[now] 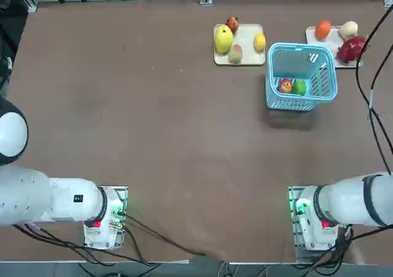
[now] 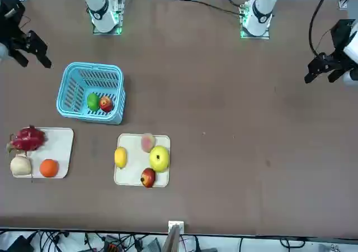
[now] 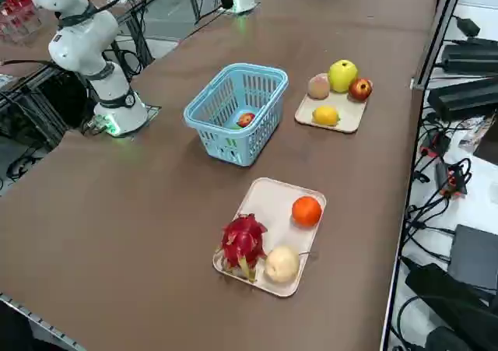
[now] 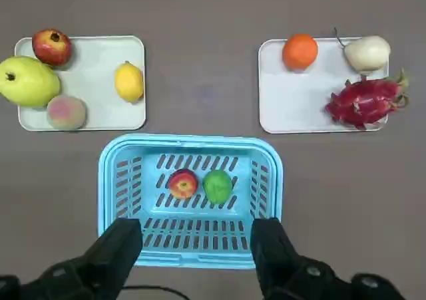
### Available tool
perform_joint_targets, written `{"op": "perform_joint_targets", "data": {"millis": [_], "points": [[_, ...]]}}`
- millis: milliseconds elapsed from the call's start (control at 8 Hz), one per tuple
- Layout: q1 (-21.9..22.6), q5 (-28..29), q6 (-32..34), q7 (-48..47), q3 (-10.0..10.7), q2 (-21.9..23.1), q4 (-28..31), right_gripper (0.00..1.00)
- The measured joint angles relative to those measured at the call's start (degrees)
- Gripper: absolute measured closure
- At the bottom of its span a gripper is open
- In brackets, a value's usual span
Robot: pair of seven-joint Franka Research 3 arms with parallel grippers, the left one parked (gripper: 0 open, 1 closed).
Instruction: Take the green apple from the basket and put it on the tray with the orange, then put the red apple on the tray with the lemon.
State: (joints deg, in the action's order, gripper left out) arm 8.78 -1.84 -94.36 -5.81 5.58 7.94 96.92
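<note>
Step in hand: I judge I am at the very start, lining up on the green apple [image 4: 217,185]; nothing is picked yet.
Right gripper [image 4: 194,257]: my fingers [image 4: 118,250] stand wide apart and empty, held high above the basket's near wall.
Green apple: it lies on the floor of the basket [image 4: 112,180], close beside the red apple [image 4: 183,183].
Orange tray [image 4: 293,100]: the orange [image 4: 299,50] sits at one corner, with a pale round fruit [image 4: 367,52] and a dragon fruit [image 4: 365,102] along one side; the middle is bare.
Lemon tray [image 4: 93,80]: the lemon [image 4: 129,81] shares it with a large yellow-green fruit [image 4: 25,81], a dark-red fruit [image 4: 52,46] and a pale green-pink fruit [image 4: 65,111].
Next move: I need to go down inside the basket walls and close on the green apple alone; the red apple close beside it leaves little room for one finger.
</note>
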Motion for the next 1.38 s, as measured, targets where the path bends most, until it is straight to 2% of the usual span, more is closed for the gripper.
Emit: {"op": "perform_joint_targets", "data": {"millis": [500,875,1125,1375], "points": [[0.03,0.00,1.44,0.00,0.00,-1.07,0.21,0.00],[1.36,0.03,-1.58,0.10,-0.04,-2.93,5.48,0.00],[1.39,0.03,-6.89,0.10,0.11,-3.18,11.58,0.00],[0.61,0.05,-17.42,-0.02,0.82,-3.36,20.96,0.00]]}}
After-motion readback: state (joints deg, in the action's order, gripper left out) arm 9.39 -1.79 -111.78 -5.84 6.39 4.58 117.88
